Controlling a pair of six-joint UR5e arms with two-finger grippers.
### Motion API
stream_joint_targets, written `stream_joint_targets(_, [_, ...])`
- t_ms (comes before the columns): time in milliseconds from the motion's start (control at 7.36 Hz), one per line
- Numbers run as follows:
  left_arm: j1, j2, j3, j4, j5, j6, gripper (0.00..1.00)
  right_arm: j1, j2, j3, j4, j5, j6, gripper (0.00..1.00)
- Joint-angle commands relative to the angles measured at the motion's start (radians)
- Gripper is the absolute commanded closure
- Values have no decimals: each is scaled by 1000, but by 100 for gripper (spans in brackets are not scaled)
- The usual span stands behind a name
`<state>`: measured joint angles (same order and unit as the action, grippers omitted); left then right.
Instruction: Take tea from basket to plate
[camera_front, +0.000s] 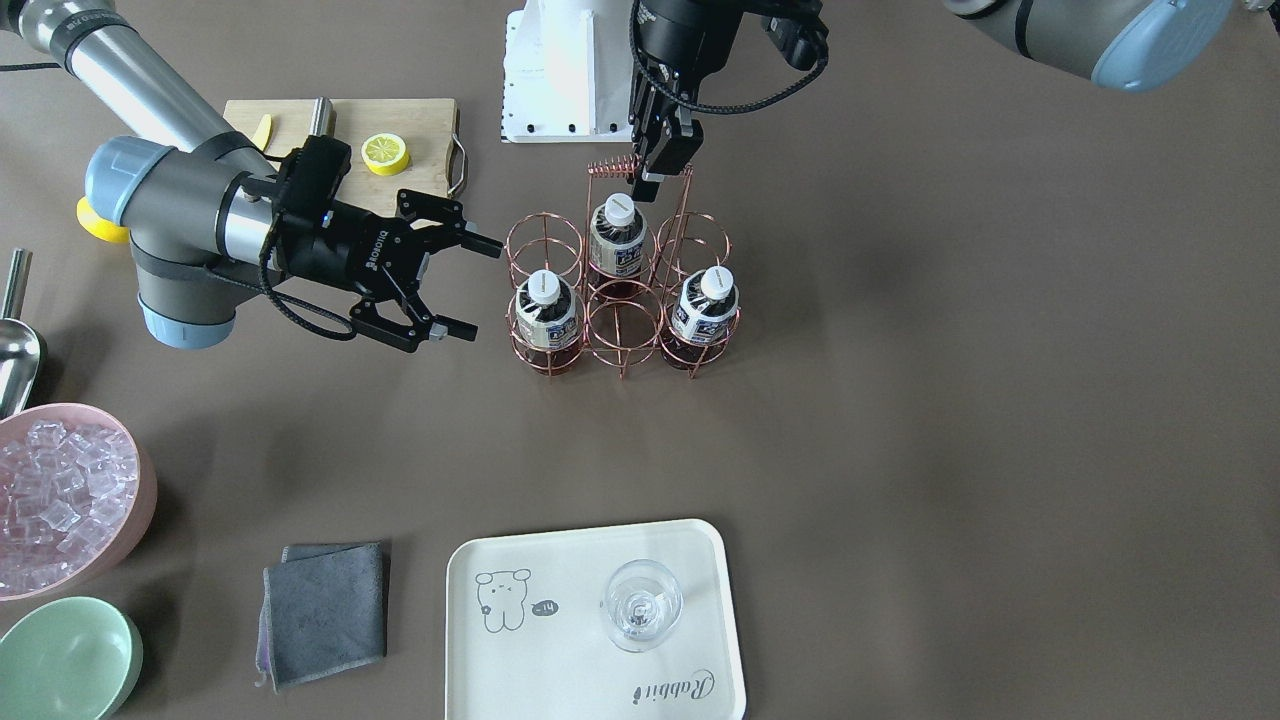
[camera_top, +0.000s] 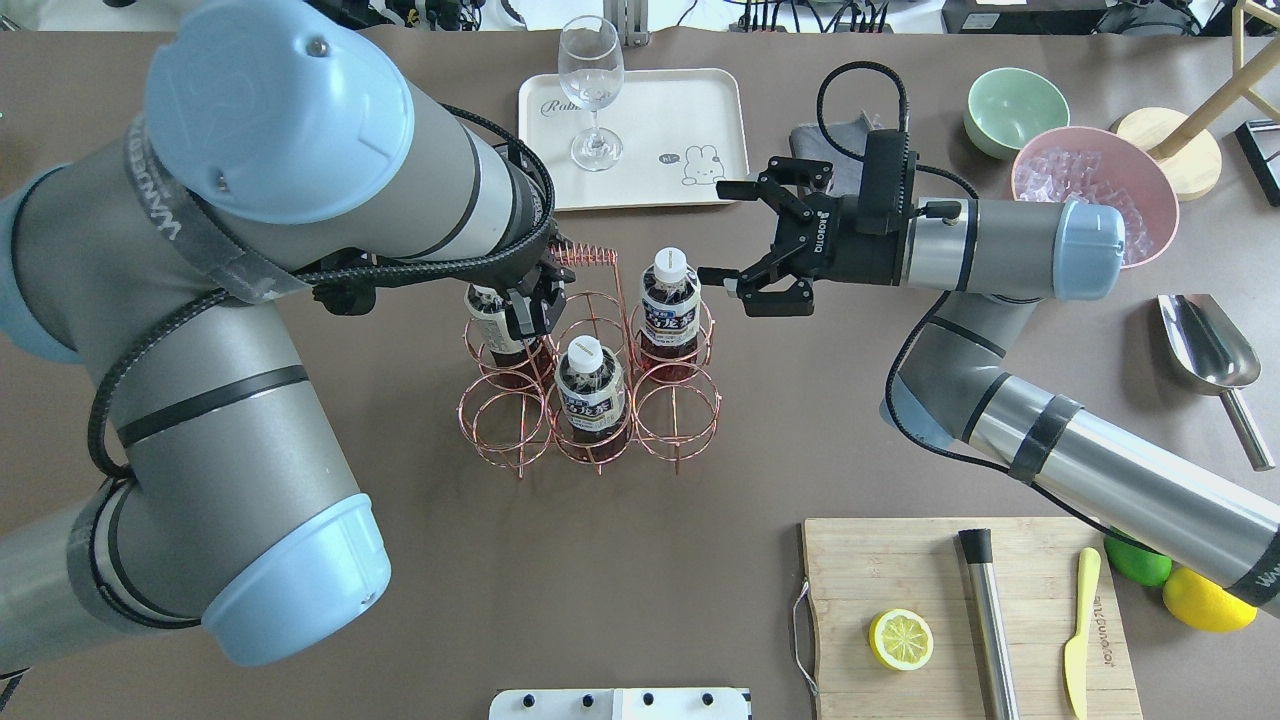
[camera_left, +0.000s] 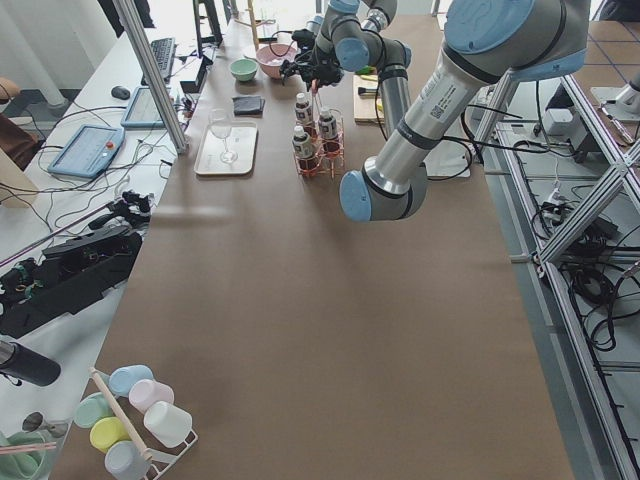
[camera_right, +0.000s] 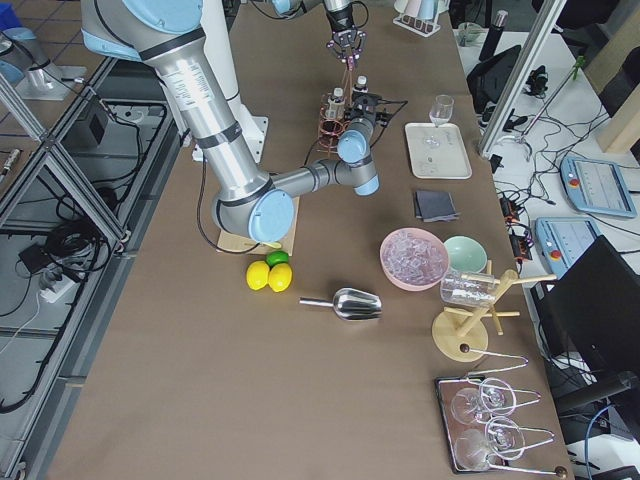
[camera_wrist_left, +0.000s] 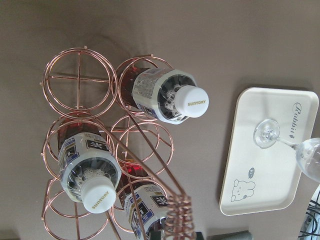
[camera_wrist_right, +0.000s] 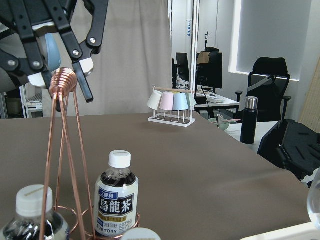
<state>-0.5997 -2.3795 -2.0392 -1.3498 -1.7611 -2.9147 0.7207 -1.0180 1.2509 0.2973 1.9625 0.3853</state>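
The basket stands upright in the middle of the brown desk with three of its six ring cells filled. One tea bottle sits in the far-row cell on the robot's right. A second tea bottle is in the middle cell of the row nearer the robot, and a third tea bottle is in the far-row cell on the robot's left. All three are upright with their white caps on. The right gripper lies horizontally just beside the basket at bottle height. It is spread wide, holds nothing, and its fingertips point at the first bottle without touching it. The left gripper hangs over the basket, pointing down at the coiled handle. In the right wrist view its fingers are closed on either side of the coil, gripping it. The plate lies well apart from the basket, on the side of the desk away from the robot, and carries only an upright wine glass. A folded grey cloth lies just beside the plate. A pink bowl of ice cubes and a green bowl sit further off on the robot's right.
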Motion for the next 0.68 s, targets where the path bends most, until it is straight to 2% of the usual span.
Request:
stream_joint_targets(0, [0,-3,-1,1,0,-4,100,-81,21,-21,-3,-71,-12,1])
stream_joint_targets(408, [0,-3,-4,3,0,-15,100,-86,33,-21,-4,-73,-6,3])
stream_joint_targets(543, [0,-6,-4,3,0,-15,100,-86,33,-19,-3,-71,-5,10])
